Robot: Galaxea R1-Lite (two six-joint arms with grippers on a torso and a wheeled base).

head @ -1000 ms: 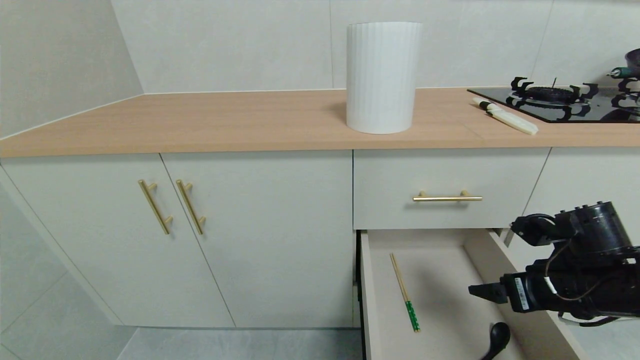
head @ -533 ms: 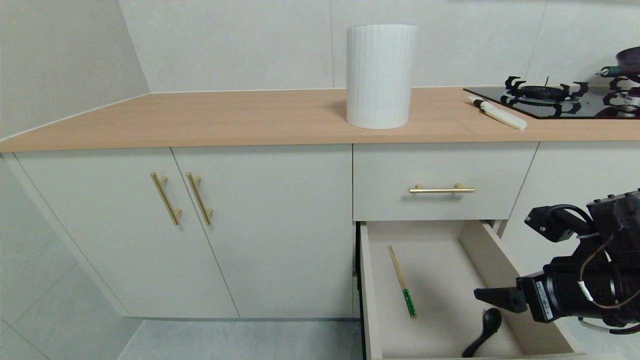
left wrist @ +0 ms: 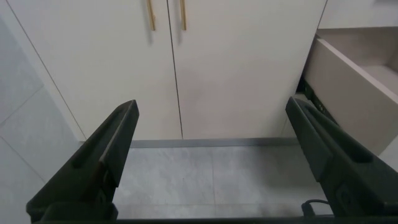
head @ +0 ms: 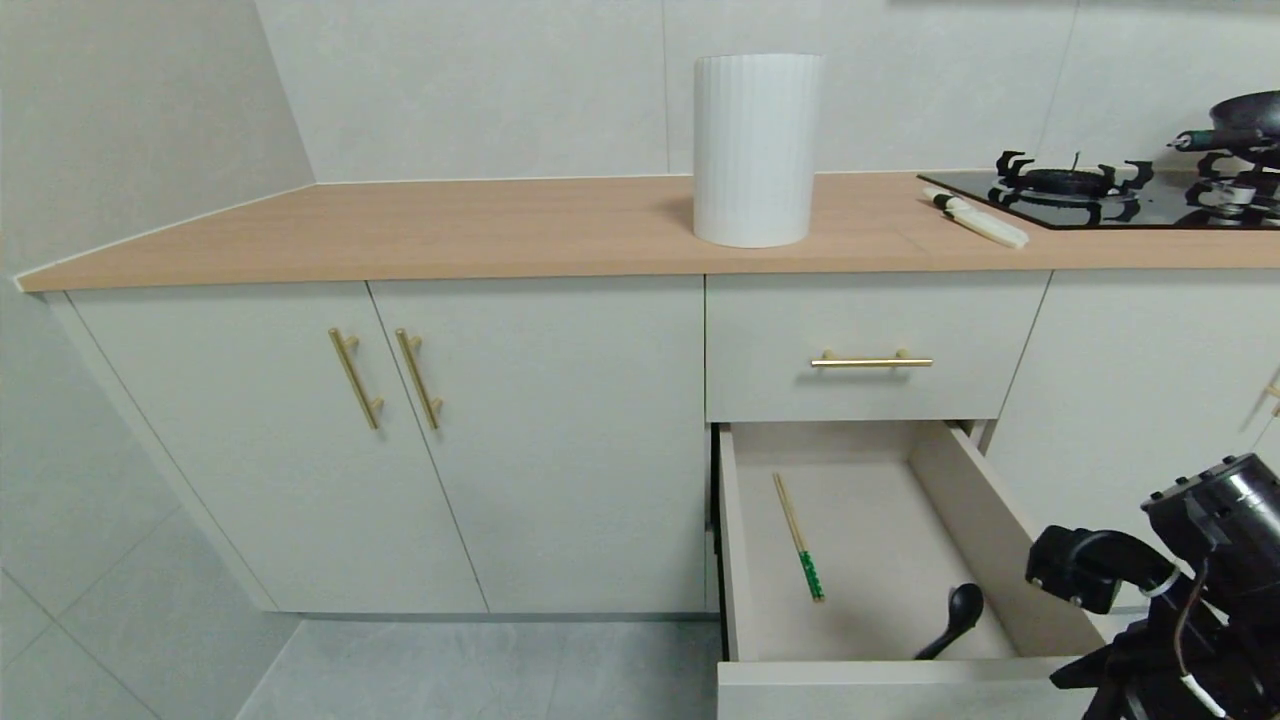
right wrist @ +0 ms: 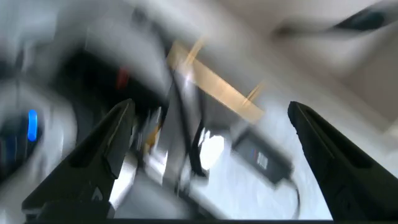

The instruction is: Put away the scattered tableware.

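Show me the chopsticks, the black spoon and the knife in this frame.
chopsticks (head: 798, 537): head view, mid-shaft, on the bare wood above the green end, in the open drawer.
black spoon (head: 953, 620): head view, where the bowl meets the handle.
knife (head: 980, 221): head view, on the pale blade, on the counter.

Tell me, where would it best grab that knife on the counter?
Probably the knife by its dark-banded handle, coming from above: it lies flat on the countertop, long and thin, so a grip across its narrow width suits it.
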